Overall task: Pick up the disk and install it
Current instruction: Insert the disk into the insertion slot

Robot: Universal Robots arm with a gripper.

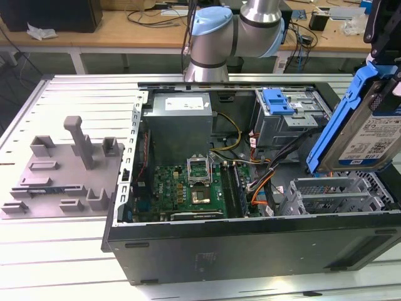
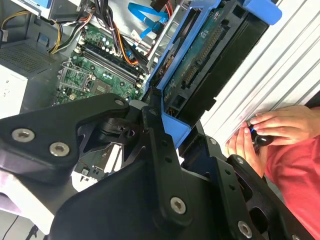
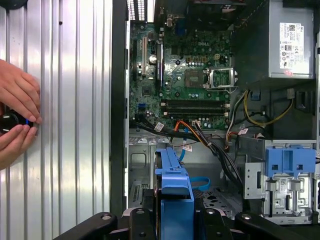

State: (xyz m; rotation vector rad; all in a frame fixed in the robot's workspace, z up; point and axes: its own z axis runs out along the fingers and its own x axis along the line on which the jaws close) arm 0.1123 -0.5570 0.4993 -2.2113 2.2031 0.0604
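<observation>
Nearest of all, a person's hands (image 3: 17, 117) lay on the ribbed metal table (image 1: 56, 263), just outside the near wall of the open computer case (image 1: 250, 251). They were pinching a small dark object (a red sleeve (image 2: 295, 180) showed beside them in the second wrist view).

Over the near right part of the case, the disk (image 1: 366, 128) hung above the silver drive cage (image 1: 338, 194). It was tilted steeply, with its white-and-blue label turned toward the exterior camera and blue rails along its long edges. The end effector (image 3: 175, 217) was clamped on the disk, with its black fingers (image 2: 160, 150) against either side. In the second wrist view the disk's green circuit-board underside faced the camera.

Left of the cage, the green motherboard (image 1: 188, 188) lay flat on the case floor, and orange and black cables (image 1: 263, 179) ran between the two. Farther in, the grey power supply (image 1: 178, 119) with its white sticker stood against the far wall. To its right, a blue latch (image 1: 279, 100) sat on top of a second metal bay.

Outside the case on the left, a grey fixture (image 1: 62, 169) with an upright post rested on the table.

Behind the case stood the arm (image 1: 232, 31), silver with light-blue joint caps. Beyond it was a wooden table (image 1: 125, 28) strewn with wires.
</observation>
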